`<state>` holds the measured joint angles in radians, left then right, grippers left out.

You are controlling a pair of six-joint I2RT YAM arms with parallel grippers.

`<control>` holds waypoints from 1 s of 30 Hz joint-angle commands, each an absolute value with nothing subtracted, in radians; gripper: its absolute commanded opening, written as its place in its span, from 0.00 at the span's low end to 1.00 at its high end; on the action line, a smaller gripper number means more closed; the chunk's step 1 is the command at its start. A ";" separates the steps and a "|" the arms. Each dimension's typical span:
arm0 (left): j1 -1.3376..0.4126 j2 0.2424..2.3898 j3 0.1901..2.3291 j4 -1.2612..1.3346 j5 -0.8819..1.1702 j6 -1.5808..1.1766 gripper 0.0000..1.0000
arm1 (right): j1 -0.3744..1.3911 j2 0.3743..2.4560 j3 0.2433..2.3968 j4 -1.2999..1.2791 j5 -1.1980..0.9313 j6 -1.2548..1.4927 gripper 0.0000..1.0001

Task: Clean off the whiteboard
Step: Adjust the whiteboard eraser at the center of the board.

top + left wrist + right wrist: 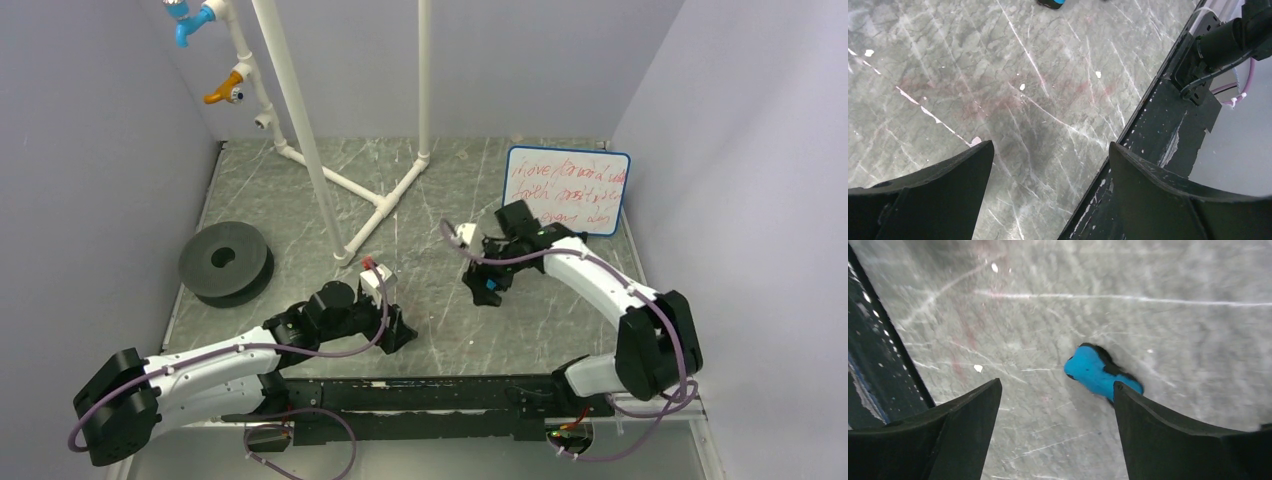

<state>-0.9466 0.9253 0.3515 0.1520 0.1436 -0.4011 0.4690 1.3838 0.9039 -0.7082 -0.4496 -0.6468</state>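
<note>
The whiteboard leans at the back right of the table, blue-rimmed and covered with red handwritten lines. A small blue and black eraser lies on the marble surface, just off the tip of the right-hand finger of my right gripper. That gripper is open, with nothing in its grip. In the top view my right gripper hovers over the eraser, in front of and left of the board. My left gripper is open and holds nothing near the table's front edge; in its wrist view it shows mostly bare table.
A black round spool lies at the left. A white pipe frame stands at the back centre, with blue and orange fittings on its upper part. A black rail runs along the near edge. Grey walls close in both sides.
</note>
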 commanded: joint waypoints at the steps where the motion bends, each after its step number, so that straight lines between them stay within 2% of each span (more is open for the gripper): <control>1: -0.951 0.923 0.399 0.227 0.202 -0.345 0.94 | 0.370 1.301 0.993 -0.797 -0.688 -0.700 0.87; 3: -0.951 0.958 0.454 0.233 0.218 -0.303 0.99 | 0.306 1.273 0.995 -0.793 -0.745 -0.697 0.92; 6: -0.950 1.049 0.579 0.181 0.252 -0.235 0.99 | 0.212 1.245 0.972 -0.753 -0.800 -0.657 0.96; 10: -0.944 1.181 0.719 0.140 0.298 -0.184 0.99 | 0.159 1.257 0.955 -0.761 -0.819 -0.671 0.96; 14: -0.891 1.352 0.855 0.202 0.414 -0.169 0.99 | 0.102 1.204 0.943 -0.744 -0.842 -0.707 0.96; 21: -0.767 1.737 1.260 0.247 0.552 -0.332 0.99 | -0.273 1.154 0.944 -0.724 -0.987 -0.588 0.96; 26: -0.708 2.003 1.462 0.540 0.646 -0.547 0.99 | -0.366 1.151 0.936 -0.728 -1.023 -0.584 0.96; 30: -0.707 2.160 1.619 0.570 0.586 -0.564 0.99 | -0.405 1.159 0.925 -0.748 -1.055 -0.609 0.96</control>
<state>-0.7048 2.0636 1.4940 0.4305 0.5758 -0.4763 -0.3744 1.1683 0.9352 -0.7475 -0.9649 -0.5938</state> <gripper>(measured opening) 0.991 0.963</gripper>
